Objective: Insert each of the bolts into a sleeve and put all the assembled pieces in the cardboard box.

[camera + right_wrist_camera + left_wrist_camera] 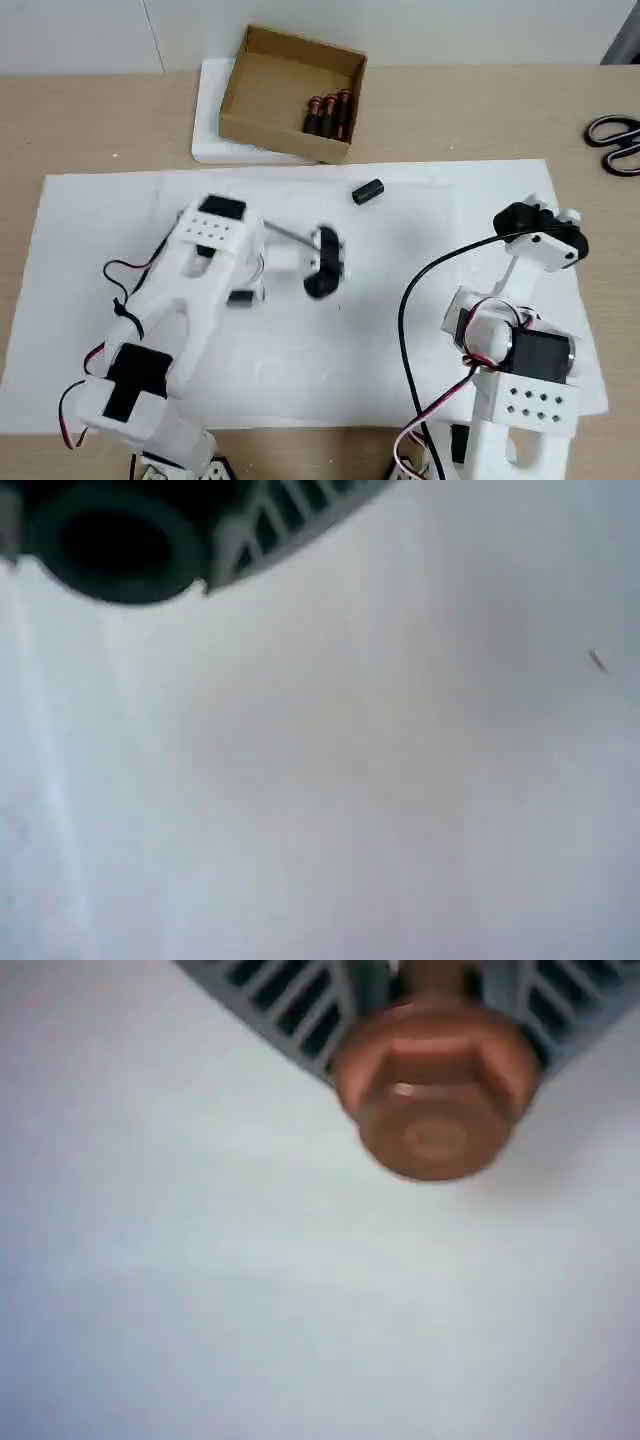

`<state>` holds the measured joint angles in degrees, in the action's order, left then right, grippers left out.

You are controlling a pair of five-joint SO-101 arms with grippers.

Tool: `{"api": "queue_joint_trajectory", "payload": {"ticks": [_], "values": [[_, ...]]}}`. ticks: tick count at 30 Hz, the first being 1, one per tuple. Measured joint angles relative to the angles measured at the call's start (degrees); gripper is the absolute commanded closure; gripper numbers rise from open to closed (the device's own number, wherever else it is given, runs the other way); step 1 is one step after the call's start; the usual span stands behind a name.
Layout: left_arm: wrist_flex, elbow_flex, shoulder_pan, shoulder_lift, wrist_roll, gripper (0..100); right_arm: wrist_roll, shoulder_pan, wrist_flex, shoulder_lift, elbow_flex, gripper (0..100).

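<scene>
- At the top centre of the high view you have the cardboard box (pixel 275 90), sitting on a white slab (pixel 207 140) on the counter (pixel 100 120). Three assembled pieces (pixel 330 115) — copper bolts in black sleeves — lie side by side against its right-hand wall.
- Just below the box, on the white sheet (pixel 400 320), one loose sleeve (pixel 368 191) lies on its side, apart from both arms.
- Your left gripper (pixel 325 262) hangs over the middle of the sheet, below and left of that loose sleeve. Its wrist view shows the ribbed jaws pinching a copper bolt (pixel 435 1095), hex head facing the camera, over bare white sheet.
- Your right gripper (pixel 527 222) is near the sheet's right edge, well apart from the left one. Its wrist view shows the held sleeve (pixel 115 542) at the upper left — black, open end toward the camera, pinched against a ribbed jaw.
- At the far right of the counter, scissors (pixel 615 143) lie off the sheet.
</scene>
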<state>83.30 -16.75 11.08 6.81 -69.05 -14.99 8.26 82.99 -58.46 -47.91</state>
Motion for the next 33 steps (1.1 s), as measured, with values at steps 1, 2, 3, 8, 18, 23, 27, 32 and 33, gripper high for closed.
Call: {"api": "queue_joint_trajectory", "payload": {"ticks": [1,2,3,8,18,23,27,32,33], "values": [[0.6,1.6,0.0,0.0,1.1,99,0.0,0.0,-0.4,0.0,0.0,99.6],[1.8,3.1,0.0,0.0,1.9,99,0.0,0.0,-0.6,0.0,0.0,99.6],[2.9,4.6,0.1,0.0,2.7,99,0.0,0.0,-0.6,0.0,0.0,99.6],[10.2,12.9,0.1,0.0,7.3,99,0.0,0.0,-0.6,0.0,0.2,99.6],[15.7,28.3,3.3,0.0,31.6,99,0.0,0.0,-0.6,-0.1,0.2,99.6],[16.1,28.7,7.5,-4.9,47.8,99,0.1,-1.5,1.1,-0.1,4.3,99.6],[14.3,28.7,9.8,-13.6,54.1,99,0.2,-6.2,5.9,-0.3,9.9,99.6],[11.9,28.7,9.6,-24.5,63.3,99,0.2,-10.0,9.0,-0.3,12.6,99.6],[11.9,28.7,9.6,-26.4,65.7,99,0.2,-10.7,9.4,-0.3,12.6,99.6]]}}
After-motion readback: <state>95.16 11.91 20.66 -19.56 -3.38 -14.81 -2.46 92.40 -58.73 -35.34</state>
